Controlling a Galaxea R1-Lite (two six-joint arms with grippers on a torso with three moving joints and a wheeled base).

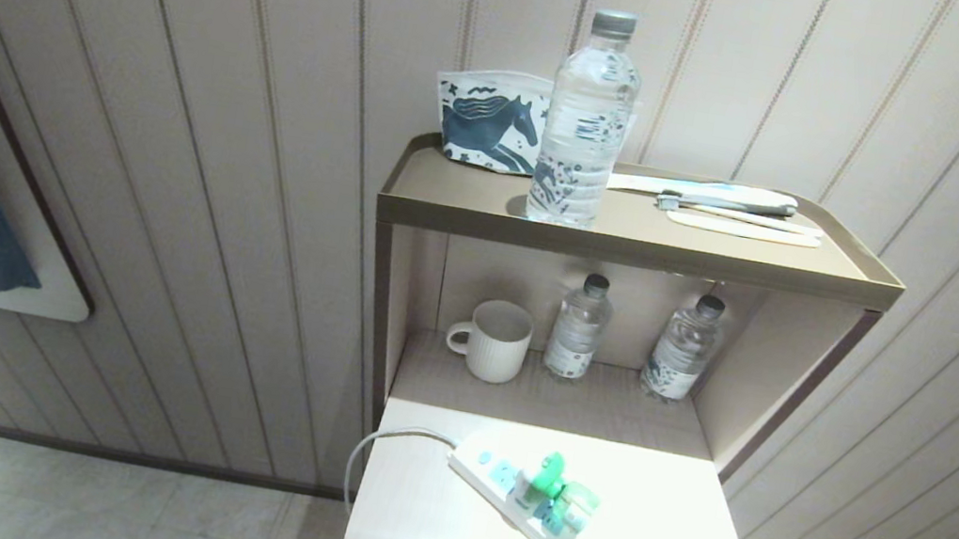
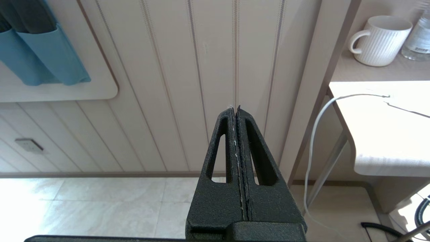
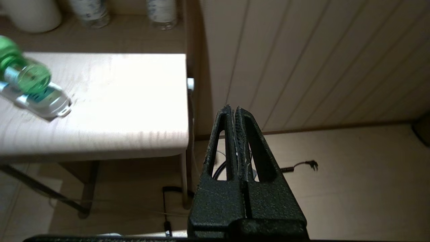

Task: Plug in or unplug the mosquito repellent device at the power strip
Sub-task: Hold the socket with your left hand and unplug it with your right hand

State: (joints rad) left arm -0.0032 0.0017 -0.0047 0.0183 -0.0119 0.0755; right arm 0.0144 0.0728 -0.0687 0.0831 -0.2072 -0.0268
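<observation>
Both grippers hang off the white table, fingers pressed together on nothing.

Left gripper (image 2: pixel 236 111) sits beyond the table's (image 1: pixel 669 526) left edge, facing the panelled wall; right gripper (image 3: pixel 234 110) sits beyond its right edge, above the floor; power strip (image 1: pixel 496 479) lies slantwise near the table's back edge, cord (image 1: pixel 377 444) drooping over the left edge; mosquito repellent device (image 1: pixel 562 496) sits plugged on the strip's front end, its green bottle lying level toward the right.
</observation>
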